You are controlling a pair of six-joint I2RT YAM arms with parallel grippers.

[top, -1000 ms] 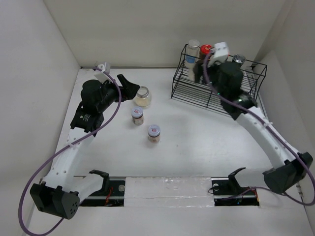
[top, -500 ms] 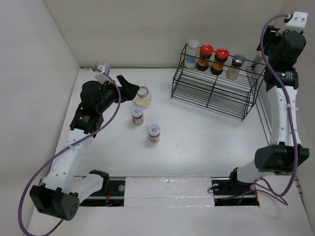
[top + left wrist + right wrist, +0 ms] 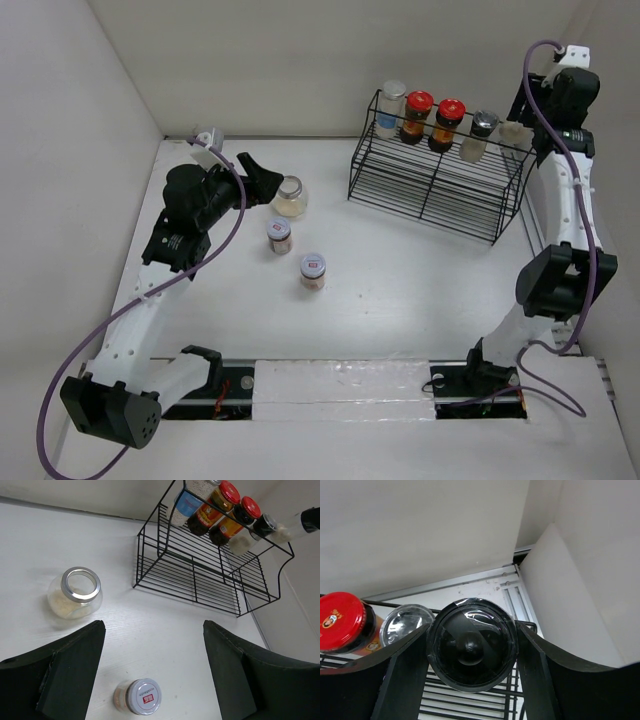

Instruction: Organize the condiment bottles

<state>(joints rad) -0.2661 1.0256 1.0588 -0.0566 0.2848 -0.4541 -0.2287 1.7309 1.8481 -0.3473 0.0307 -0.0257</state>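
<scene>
The right gripper [image 3: 471, 655] is clamped on a black-lidded jar [image 3: 513, 135], its fingers pressing the lid from both sides. It holds the jar at the 3 o'clock end of the wire rack [image 3: 430, 185], which stands at about 1 o'clock on the table [image 3: 400, 290]. The rack's top shelf already carries a blue-labelled jar [image 3: 392, 108], two red-capped bottles [image 3: 418, 112] and a silver-lidded jar [image 3: 483, 130], and the held jar hangs just beside the last of these. The step in hand looks to be seating it as fifth in that row. To do this well, the arm should keep the jar upright and bring it down inside the top rail rather than onto it. It should leave the silver-lidded neighbour untouched and part the fingers only once the base rests on the wires (whether it does yet cannot be told). The left gripper [image 3: 150, 665] hangs with its jaws spread wide near 10 o'clock, just short of a wide jar [image 3: 290, 196]. Two small jars [image 3: 279, 235] stand toward 6 o'clock of that jar.
</scene>
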